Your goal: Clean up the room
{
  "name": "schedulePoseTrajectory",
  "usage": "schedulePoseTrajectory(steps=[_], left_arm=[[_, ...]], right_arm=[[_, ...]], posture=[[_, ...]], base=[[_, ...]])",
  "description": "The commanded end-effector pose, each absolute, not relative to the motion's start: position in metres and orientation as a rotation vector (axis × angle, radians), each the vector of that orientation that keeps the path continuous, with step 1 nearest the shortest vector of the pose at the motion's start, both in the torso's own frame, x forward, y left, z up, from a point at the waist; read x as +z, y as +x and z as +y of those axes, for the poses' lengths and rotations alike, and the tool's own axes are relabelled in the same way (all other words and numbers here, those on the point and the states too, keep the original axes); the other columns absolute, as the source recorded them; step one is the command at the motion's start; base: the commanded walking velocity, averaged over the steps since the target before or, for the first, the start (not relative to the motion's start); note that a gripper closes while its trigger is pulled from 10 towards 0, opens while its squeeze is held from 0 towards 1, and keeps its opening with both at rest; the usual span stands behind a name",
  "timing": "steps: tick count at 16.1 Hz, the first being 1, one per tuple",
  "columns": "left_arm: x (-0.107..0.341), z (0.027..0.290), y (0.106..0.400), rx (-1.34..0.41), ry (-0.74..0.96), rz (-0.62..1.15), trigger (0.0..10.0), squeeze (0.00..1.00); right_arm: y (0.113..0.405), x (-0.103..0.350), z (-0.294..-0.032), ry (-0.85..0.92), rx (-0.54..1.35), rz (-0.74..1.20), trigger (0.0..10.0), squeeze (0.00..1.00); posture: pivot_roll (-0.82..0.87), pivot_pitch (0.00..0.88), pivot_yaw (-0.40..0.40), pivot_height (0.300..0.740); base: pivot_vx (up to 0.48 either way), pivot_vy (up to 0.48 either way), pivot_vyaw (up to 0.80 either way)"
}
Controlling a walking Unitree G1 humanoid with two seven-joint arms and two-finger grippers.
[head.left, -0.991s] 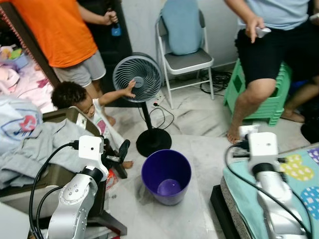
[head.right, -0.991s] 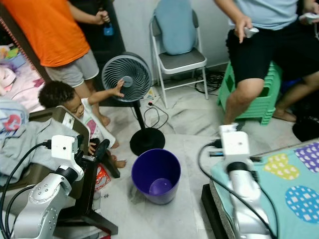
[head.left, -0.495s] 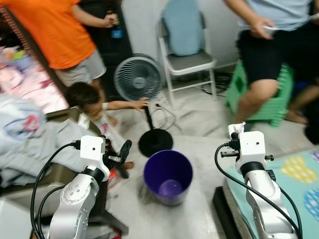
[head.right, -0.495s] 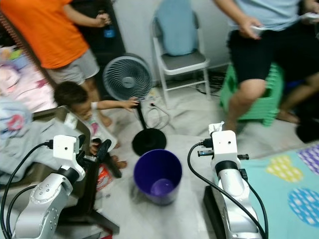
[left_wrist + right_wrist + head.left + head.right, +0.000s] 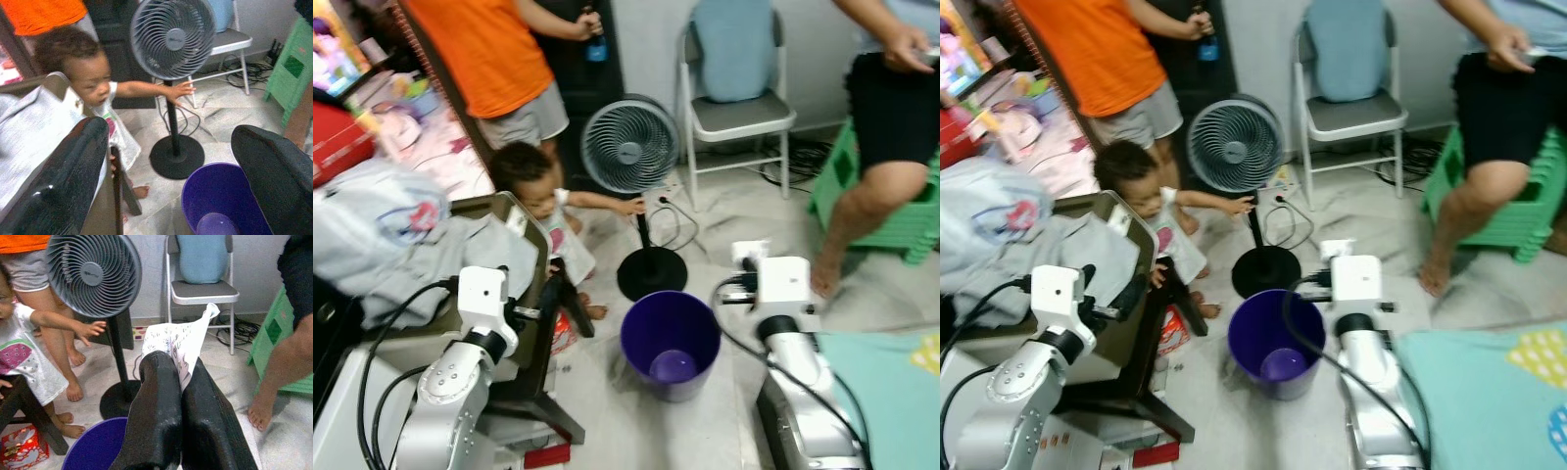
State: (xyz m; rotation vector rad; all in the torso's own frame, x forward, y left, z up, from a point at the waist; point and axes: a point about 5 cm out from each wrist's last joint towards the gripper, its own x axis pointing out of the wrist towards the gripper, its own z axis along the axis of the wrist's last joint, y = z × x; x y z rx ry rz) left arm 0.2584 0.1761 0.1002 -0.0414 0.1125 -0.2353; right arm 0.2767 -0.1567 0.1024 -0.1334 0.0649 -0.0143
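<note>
The purple bin (image 5: 670, 341) stands open on the marble floor (image 5: 862, 323) at lower centre of the head views, just below the round base of the pedestal fan (image 5: 629, 147); a small child (image 5: 540, 191) at centre left reaches a hand to the fan pole, and 2 more people sit or stand along the top edge. The right gripper (image 5: 182, 377) has its jaws pressed together on a crumpled printed paper (image 5: 185, 340), which sticks up past the fingertips; in the right wrist view the bin rim lies at lower left, under and slightly aside of the jaws, so the drop seems to call for a short shift toward the bin's mouth. The left gripper (image 5: 168, 161) hangs with jaws spread wide and nothing between them, the bin at lower right of its view; the right arm is the nearer.
</note>
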Motion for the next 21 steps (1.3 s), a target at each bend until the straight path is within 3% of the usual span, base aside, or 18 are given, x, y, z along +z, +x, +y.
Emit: schedulePoseTrajectory(steps=[1, 9, 13, 16, 18, 21], left_arm=[[0.103, 0.18, 0.258, -0.229, -0.028, 0.11, 10.0, 0.0], [0.107, 0.181, 0.264, -0.251, -0.005, 0.106, 10.0, 0.0], [0.106, 0.187, 0.27, -0.193, -0.021, 0.091, 10.0, 0.0], [0.101, 0.176, 0.269, -0.215, -0.038, 0.099, 10.0, 0.0], [0.103, 0.174, 0.271, -0.227, -0.04, 0.092, 10.0, 0.0], [0.108, 0.182, 0.278, -0.223, -0.024, 0.08, 10.0, 0.0]], right_arm=[[0.277, 0.105, -0.158, -0.125, -0.023, 0.052, 10.0, 0.0], [0.276, 0.105, -0.154, -0.04, -0.097, 0.034, 10.0, 0.0], [0.283, 0.13, -0.198, -0.17, -0.252, -0.056, 10.0, 0.0], [0.283, 0.13, -0.207, -0.188, -0.265, -0.048, 10.0, 0.0], [0.282, 0.124, -0.202, -0.157, -0.26, -0.022, 10.0, 0.0], [0.279, 0.111, -0.16, -0.093, -0.116, 0.032, 10.0, 0.0]], posture=[[-0.22, 0.005, 0.174, 0.74], [-0.21, 0.0, 0.22, 0.74], [-0.25, 0.0, 0.191, 0.74], [-0.26, 0.0, 0.192, 0.74], [-0.26, 0.0, 0.198, 0.74], [-0.25, 0.0, 0.192, 0.74]], base=[[0.0, 0.0, 0.0], [0.0, 0.0, 0.0], [0.0, 0.0, 0.0], [0.0, 0.0, 0.0], [0.0, 0.0, 0.0], [0.0, 0.0, 0.0]])
